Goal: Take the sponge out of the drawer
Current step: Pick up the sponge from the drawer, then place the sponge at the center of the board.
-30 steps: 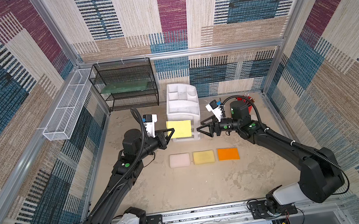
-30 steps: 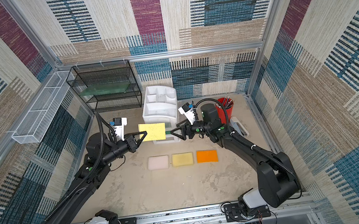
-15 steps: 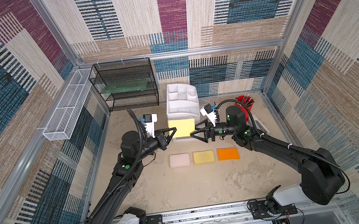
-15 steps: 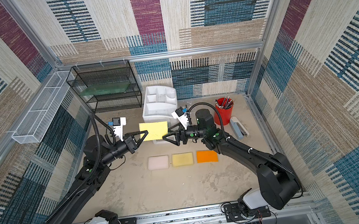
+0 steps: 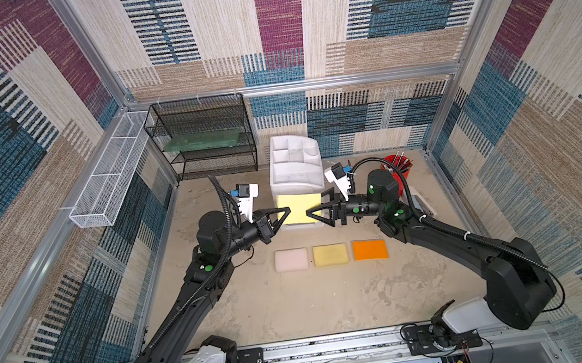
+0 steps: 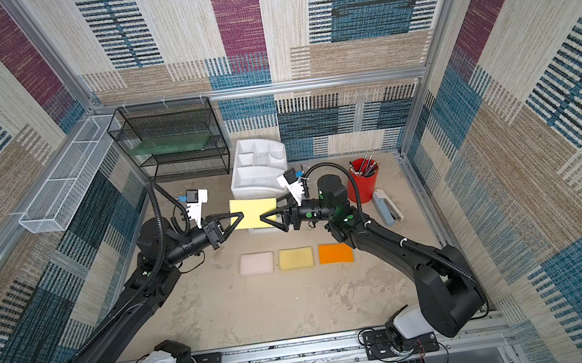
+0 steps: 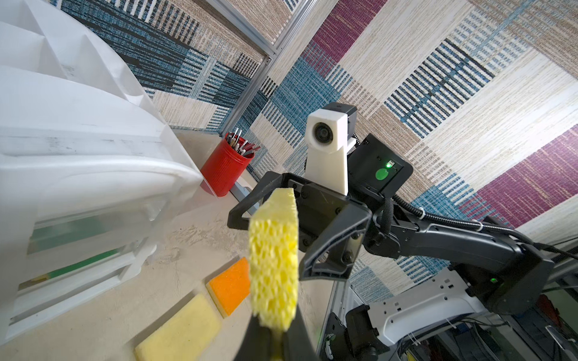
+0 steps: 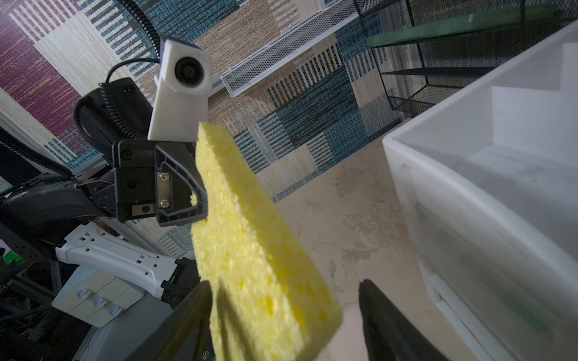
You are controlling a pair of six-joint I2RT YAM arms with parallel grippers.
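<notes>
In both top views the left gripper [image 5: 283,215] is clamped on one edge of a pale yellow sponge [image 5: 300,209], holding it in the air in front of the white drawer tower [image 5: 295,174]. The right gripper [image 5: 314,214] faces it from the sponge's other edge with its jaws spread, one finger above and one below that edge. Below both grippers three more sponges lie in a row on the table [image 5: 295,307]: a pink sponge [image 5: 291,260], a yellow sponge [image 5: 330,255] and an orange sponge [image 5: 370,249]. Beyond the right gripper's wrist stands a red cup [image 6: 363,180] of pens, with a stapler [image 6: 387,206] beside it. A black mesh shelf [image 6: 175,143] stands well behind the left gripper.

In the left wrist view the held sponge [image 7: 273,262] rises edge-on from between the closed left fingers, and the right gripper [image 7: 292,237] straddles its far end, jaws wide on either side. The drawer tower [image 7: 78,150] stands just beside it.

In the right wrist view the sponge [image 8: 250,243] runs from the left gripper [image 8: 195,203], which pinches its far edge, down between the right gripper's parted fingers [image 8: 391,325]; one finger lies close against the sponge, the other well clear of it.
</notes>
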